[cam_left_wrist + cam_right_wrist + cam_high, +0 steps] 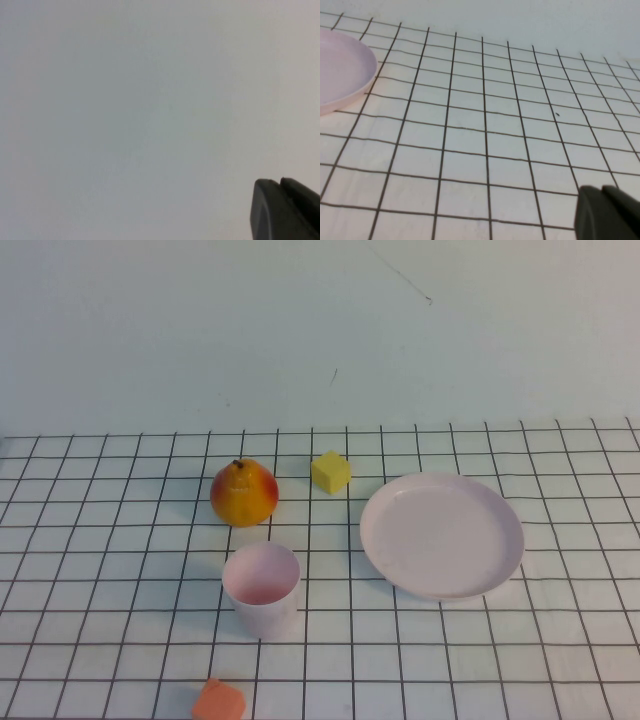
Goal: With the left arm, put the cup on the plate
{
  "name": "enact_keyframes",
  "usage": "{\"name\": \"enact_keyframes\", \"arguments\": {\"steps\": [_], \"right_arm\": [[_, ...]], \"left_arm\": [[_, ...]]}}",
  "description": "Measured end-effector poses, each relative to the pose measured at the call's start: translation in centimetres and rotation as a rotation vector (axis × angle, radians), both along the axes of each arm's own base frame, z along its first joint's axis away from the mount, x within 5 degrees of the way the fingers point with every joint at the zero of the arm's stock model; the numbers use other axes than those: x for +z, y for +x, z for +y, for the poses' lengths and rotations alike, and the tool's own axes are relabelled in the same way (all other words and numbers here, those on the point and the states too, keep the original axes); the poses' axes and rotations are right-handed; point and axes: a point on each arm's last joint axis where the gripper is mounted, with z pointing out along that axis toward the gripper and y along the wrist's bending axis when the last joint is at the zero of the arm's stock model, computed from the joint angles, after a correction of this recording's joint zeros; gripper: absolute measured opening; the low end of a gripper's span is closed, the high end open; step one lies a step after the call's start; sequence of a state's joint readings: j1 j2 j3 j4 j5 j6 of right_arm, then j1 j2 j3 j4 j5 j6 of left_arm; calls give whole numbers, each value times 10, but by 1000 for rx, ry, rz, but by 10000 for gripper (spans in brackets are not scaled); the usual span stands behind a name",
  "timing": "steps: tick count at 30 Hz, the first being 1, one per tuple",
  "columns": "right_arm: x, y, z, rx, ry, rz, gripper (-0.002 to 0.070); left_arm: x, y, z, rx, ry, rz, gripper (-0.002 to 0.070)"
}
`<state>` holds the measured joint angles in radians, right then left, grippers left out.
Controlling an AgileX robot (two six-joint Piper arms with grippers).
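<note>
The pale pink cup point(261, 586) stands upright and empty on the gridded table, in front of the pear. The pale pink plate point(442, 534) lies empty to the cup's right, apart from it. Its edge also shows in the right wrist view point(342, 70). Neither arm shows in the high view. My left gripper point(279, 182) shows only as dark fingertips pressed together, empty, facing a blank pale surface. My right gripper point(601, 190) is shut and empty above the gridded cloth, well to the side of the plate.
A red-yellow pear point(243, 493) stands behind the cup. A yellow cube point(331, 471) lies behind the plate's left side. An orange block point(219, 701) lies at the table's front edge. A pale wall rises behind the table.
</note>
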<state>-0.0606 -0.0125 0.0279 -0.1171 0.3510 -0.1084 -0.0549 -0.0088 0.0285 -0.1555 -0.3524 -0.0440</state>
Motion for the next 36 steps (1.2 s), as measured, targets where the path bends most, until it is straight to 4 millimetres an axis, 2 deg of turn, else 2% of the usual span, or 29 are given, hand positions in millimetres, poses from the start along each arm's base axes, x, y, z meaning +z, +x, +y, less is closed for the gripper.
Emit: {"name": "enact_keyframes", "arguments": {"steps": [4,6,14,17,21,27,32,36], "right_arm": [[0,0,0,0,0,0,-2],[0,0,0,0,0,0,-2],[0,0,0,0,0,0,-2],[0,0,0,0,0,0,-2],[0,0,0,0,0,0,-2],[0,0,0,0,0,0,-2],[0,0,0,0,0,0,-2],[0,0,0,0,0,0,-2]], "left_arm": [[-4,2,-1,-34,-50,66,-2],[1,1,-2,-42,-36,98,-2],[59,-17,-3,-43,20,37,-2],[68,-22,-3,-42,22,5,-2],[63,-20,-3,-44,27,55,-2],[40,-15,-5,-54,42,285,-2],[29,-15,-5,-69,6,406,-2],[33,-18,-6,-76,13,590,-2]]}}
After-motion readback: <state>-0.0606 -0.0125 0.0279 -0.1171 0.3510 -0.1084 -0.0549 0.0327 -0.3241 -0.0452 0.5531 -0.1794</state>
